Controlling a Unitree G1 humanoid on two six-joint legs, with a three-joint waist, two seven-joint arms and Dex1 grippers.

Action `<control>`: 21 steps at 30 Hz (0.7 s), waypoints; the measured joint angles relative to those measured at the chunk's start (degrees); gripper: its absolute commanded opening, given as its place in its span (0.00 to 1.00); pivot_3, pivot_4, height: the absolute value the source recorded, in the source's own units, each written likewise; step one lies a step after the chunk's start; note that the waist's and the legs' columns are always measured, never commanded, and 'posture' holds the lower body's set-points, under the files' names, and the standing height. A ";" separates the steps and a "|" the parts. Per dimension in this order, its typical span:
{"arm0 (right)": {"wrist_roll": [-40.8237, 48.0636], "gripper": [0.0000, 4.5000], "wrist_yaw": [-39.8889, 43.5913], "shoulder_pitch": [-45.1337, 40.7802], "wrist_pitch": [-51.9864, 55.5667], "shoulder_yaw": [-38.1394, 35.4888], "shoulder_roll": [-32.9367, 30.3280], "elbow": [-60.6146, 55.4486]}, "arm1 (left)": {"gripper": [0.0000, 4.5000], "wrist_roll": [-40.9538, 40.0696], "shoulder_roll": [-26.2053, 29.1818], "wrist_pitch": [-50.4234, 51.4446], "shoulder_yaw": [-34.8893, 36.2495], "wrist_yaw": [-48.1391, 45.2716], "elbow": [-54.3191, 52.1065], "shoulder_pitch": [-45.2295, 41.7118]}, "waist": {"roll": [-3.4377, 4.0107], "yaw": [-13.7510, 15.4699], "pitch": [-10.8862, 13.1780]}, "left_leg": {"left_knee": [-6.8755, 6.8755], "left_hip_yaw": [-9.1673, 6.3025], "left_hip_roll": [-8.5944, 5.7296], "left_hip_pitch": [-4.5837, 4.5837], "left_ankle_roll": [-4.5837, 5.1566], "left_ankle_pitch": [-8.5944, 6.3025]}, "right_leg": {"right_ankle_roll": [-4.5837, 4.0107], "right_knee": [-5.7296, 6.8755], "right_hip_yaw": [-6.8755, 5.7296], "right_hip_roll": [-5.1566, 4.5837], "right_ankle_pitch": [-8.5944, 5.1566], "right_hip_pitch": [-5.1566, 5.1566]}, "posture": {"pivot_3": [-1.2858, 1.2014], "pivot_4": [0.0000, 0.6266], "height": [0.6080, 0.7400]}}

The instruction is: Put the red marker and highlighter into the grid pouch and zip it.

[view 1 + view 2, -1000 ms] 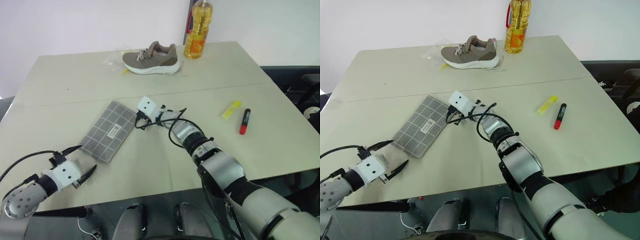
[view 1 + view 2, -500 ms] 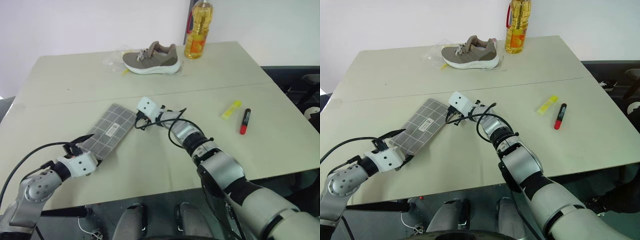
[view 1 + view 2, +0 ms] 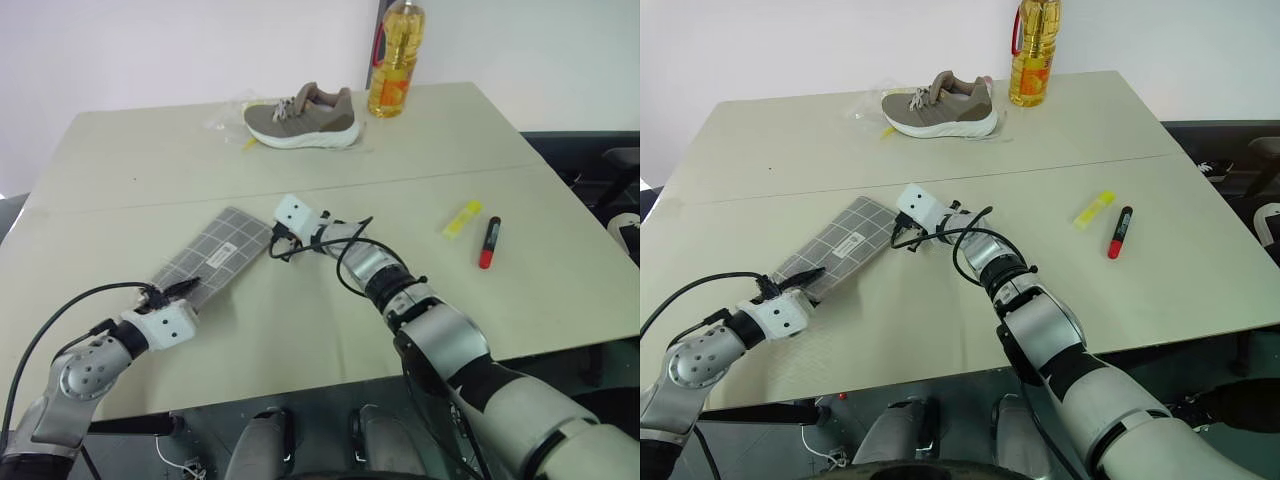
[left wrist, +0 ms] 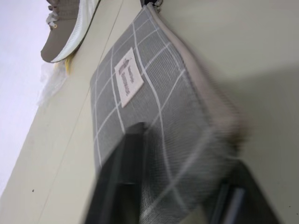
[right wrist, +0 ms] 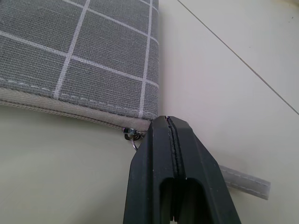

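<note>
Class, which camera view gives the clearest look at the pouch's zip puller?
The right wrist view: the zip puller sits close up at the pouch corner, beside the shut right tool. The left wrist view catches it tiny at the pouch's far corner; in the eye views it is too small to tell.

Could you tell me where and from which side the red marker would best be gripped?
Grip the red marker across the middle of its barrel, from above. It lies flat on the table, and the highlighter beside it lies apart, leaving room for fingers on both sides.
</note>
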 measured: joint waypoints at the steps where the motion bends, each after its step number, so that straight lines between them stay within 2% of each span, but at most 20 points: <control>1: 0.03 0.00 0.02 0.08 -0.06 -0.06 -0.15 -0.12 | 0.02 -0.21 -0.07 0.00 0.04 0.08 -0.10 0.03 | 0.00 0.01 0.00 | 0.00 0.00 0.00 0.00 0.00 0.00 | 0.00 0.00 0.00 0.00 0.00 0.00 | 0.52 0.24 0.93; 6: 0.79 0.00 -1.22 0.70 -1.81 -2.16 -3.11 -3.40 | 0.02 -4.65 -2.99 3.41 0.50 0.18 -3.07 0.04 | 0.00 0.23 0.01 | 0.04 0.00 -0.01 -0.06 0.00 0.00 | 0.01 -0.01 0.00 -0.01 0.00 0.00 | 0.52 0.24 0.93; 10: 4.75 0.00 0.81 1.50 -1.57 -6.97 -9.19 -13.75 | 0.02 -13.49 -7.90 14.60 0.39 -1.03 -11.39 -1.45 | -0.03 0.57 -0.01 | 0.12 0.00 0.00 -0.11 0.00 0.01 | 0.02 -0.02 -0.01 0.00 0.01 0.24 | 0.52 0.24 0.93; 11: 5.92 0.12 2.09 1.88 -0.81 -8.04 -10.70 -16.56 | 0.00 -14.96 -8.41 16.72 0.32 -1.26 -13.16 -1.90 | -0.04 0.49 -0.01 | 0.12 0.00 0.00 -0.10 0.01 0.01 | 0.02 -0.03 -0.01 0.00 0.01 0.26 | 0.52 0.24 0.93; 13: 7.97 0.29 5.98 4.37 2.91 -9.02 -13.77 -23.31 | 0.00 -17.26 -9.60 21.34 0.01 -1.43 -16.07 -3.42 | -0.05 0.48 -0.02 | 0.12 -0.01 0.01 -0.07 0.02 0.01 | 0.02 -0.04 -0.02 0.02 0.01 0.30 | 0.52 0.24 0.93; 19: 14.17 0.97 19.29 15.80 18.55 -8.74 -22.42 -43.33 | 0.00 -21.52 -13.26 29.84 -2.06 -1.36 -20.19 -6.84 | -0.01 0.90 0.01 | 0.25 0.00 0.02 -0.07 0.05 0.02 | 0.04 -0.05 -0.02 0.09 0.00 0.36 | 0.52 0.24 0.93; 21: 15.09 0.97 20.81 16.19 22.14 -8.63 -23.25 -47.21 | 0.00 -21.90 -13.86 30.84 -2.80 -1.45 -20.23 -7.55 | -0.01 0.84 0.01 | 0.27 -0.01 0.05 -0.05 0.05 0.02 | 0.04 -0.02 -0.03 0.15 0.00 0.36 | 0.52 0.24 0.93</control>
